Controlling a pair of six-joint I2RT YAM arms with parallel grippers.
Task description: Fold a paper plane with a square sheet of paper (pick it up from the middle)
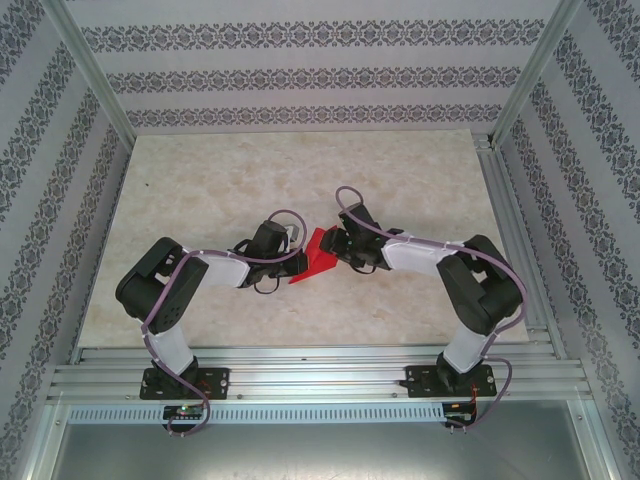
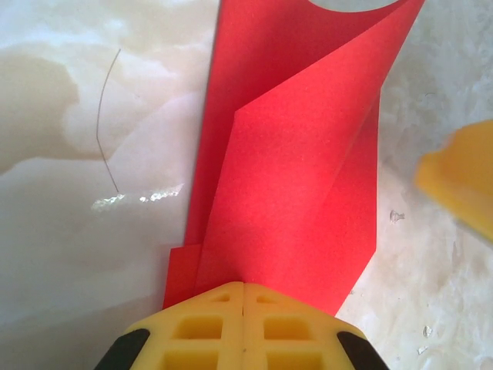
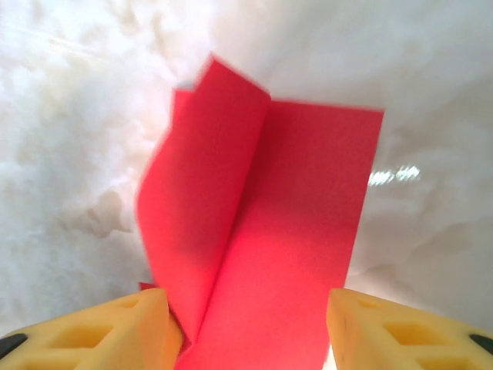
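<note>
The square sheet of paper (image 1: 316, 257) is bright red and partly folded into a long creased shape, one flap curling up, at the middle of the table. My left gripper (image 1: 293, 260) is shut on its near end (image 2: 293, 177), yellow jaws pressed together (image 2: 243, 287) over the red layers. My right gripper (image 1: 337, 247) faces it from the right and is open (image 3: 246, 296). The red paper (image 3: 269, 231) runs between its yellow fingers, and a raised fold lies against the left fingertip (image 3: 150, 312). One right finger (image 2: 462, 179) shows at the edge of the left wrist view.
The table is a pale marble-patterned board (image 1: 250, 170). Patterned walls and aluminium posts (image 1: 95, 75) enclose it on three sides, and metal rails (image 1: 320, 372) run along the near edge by the arm bases.
</note>
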